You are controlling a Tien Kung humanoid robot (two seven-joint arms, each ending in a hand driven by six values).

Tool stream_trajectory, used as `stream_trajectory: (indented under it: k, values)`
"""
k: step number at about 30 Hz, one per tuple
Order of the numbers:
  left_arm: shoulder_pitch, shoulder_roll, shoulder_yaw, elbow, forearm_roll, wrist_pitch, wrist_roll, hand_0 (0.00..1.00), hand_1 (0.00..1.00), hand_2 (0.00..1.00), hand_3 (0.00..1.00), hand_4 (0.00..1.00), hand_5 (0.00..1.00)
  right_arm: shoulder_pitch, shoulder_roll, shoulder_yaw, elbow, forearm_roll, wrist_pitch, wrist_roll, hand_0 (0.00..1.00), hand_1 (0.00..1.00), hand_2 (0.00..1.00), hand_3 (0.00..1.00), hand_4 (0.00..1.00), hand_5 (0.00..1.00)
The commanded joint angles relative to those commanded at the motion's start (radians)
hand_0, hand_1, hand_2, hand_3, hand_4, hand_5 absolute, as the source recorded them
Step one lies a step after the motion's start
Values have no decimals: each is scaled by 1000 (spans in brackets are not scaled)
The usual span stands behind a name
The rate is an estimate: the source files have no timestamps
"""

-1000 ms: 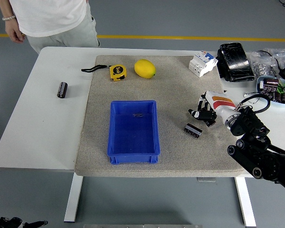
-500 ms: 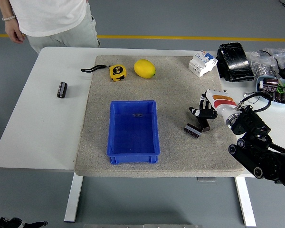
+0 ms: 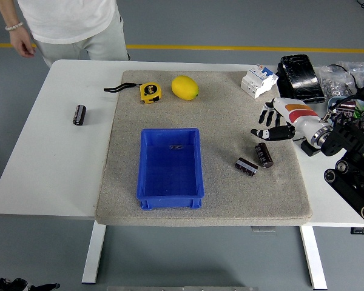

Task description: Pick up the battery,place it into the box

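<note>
My right hand (image 3: 273, 126) hovers over the mat (image 3: 224, 200), fingers spread, holding nothing. Two batteries (image 3: 255, 160) lie just below it, beside the blue box (image 3: 171, 200).

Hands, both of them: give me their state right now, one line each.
Left hand: only partly in view.
Right hand: open, fingers spread, holding nothing; it is above and apart from the battery on the mat.

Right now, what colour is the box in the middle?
The box is bright blue, shown in the head view.
</note>
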Motion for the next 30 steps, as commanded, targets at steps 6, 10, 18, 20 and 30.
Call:
stream_trajectory:
  k: [6, 10, 18, 20, 30]
  values:
    - [1, 0, -2, 1, 1, 1, 0, 782, 800, 827, 673, 750, 650, 16, -80, -70, 51, -117, 103, 117, 733, 747, 783, 798, 958, 271]
    - [-1, -1, 6, 1, -7, 3, -1, 782, 800, 827, 673, 750, 650, 29, -82, -100, 34, -187, 98, 170, 733, 747, 783, 798, 958, 271]
    - [-2, -2, 12, 1, -16, 6, -3, 785, 801, 827, 674, 750, 649, 35, -59, -91, -27, -229, 69, 187, 764, 765, 808, 851, 974, 221]
    - [-2, -3, 14, 1, -17, 6, -3, 785, 801, 827, 674, 750, 649, 35, -56, -89, -38, -234, 67, 185, 764, 765, 808, 851, 974, 221]
    - [-4, -4, 22, 0, -28, 6, -2, 790, 802, 826, 673, 748, 648, 30, -38, -98, -108, -232, 69, 174, 733, 711, 750, 799, 978, 207]
